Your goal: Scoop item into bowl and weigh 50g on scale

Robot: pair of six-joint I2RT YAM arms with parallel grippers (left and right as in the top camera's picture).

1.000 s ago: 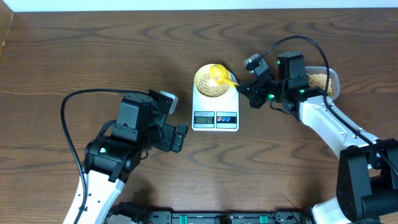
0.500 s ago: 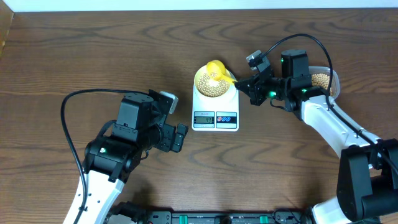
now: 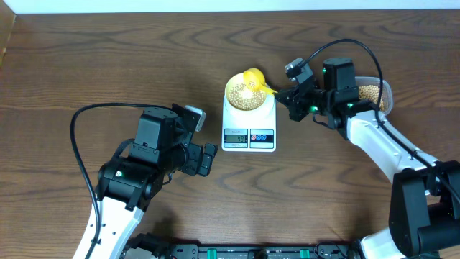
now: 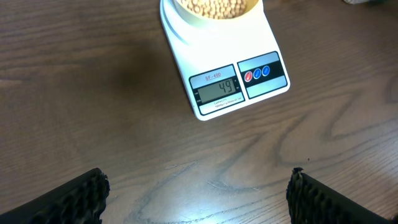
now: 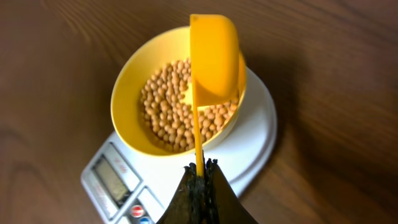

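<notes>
The white scale stands mid-table with the pale-yellow bowl on it, holding tan beans. Its display reads 49 in the left wrist view. My right gripper is shut on the handle of a yellow scoop, tipped on its side over the bowl's right rim; it also shows in the right wrist view. My left gripper is open and empty, high over the table left of the scale's front.
A clear plastic container with more beans sits at the right behind my right arm. Dark wooden table all around. A cable loops by my left arm.
The right gripper has lifted and turned the scoop slightly up and back over the bowl. The left arm has not moved.
</notes>
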